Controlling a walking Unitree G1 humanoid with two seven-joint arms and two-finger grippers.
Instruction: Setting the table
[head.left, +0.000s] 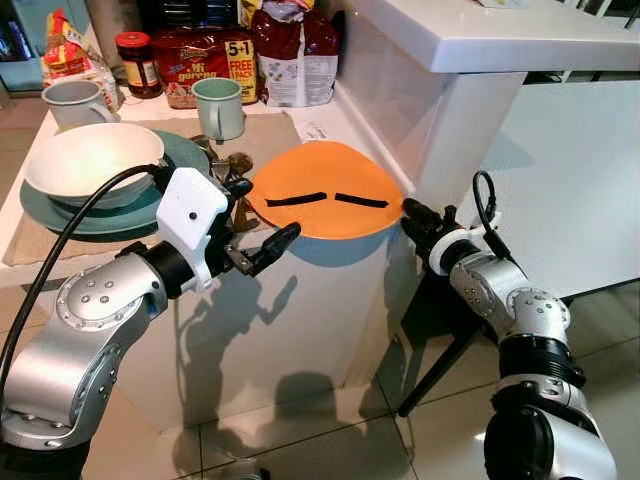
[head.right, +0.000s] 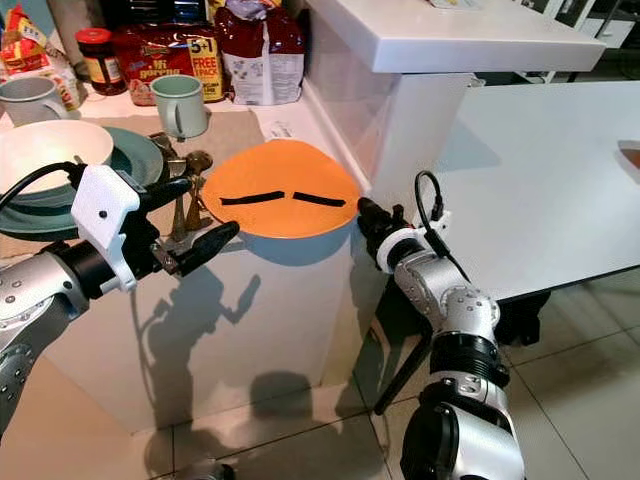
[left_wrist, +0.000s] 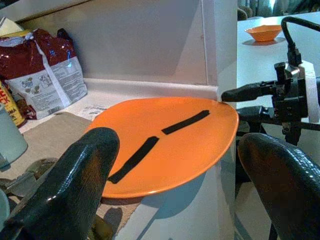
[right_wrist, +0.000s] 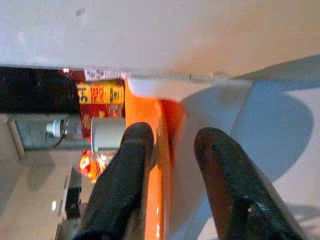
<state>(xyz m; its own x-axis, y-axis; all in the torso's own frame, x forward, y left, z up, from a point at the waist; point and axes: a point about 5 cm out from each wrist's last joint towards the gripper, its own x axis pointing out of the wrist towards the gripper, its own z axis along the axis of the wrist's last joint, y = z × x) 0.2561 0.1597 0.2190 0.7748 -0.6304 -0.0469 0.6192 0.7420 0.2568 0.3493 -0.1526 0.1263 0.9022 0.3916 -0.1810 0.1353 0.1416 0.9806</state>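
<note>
Head views: one orange plate (head.left: 325, 200) overhangs the table (head.left: 300, 130) edge, two black strips on it. Right end effector (head.left: 412, 216) is open around its rim; left end effector (head.left: 255, 222) hangs released just before it. Two mugs (head.left: 220, 107), one white bowl (head.left: 92, 162) beyond.
Left wrist view: plate lies between spread fingers (left_wrist: 75, 185).
Right wrist view: fingers (right_wrist: 131, 165) straddle the plate rim.

Red pkg (head.left: 205, 62) reads "5+1 FREE PACK"; other txt unreadable.
</note>
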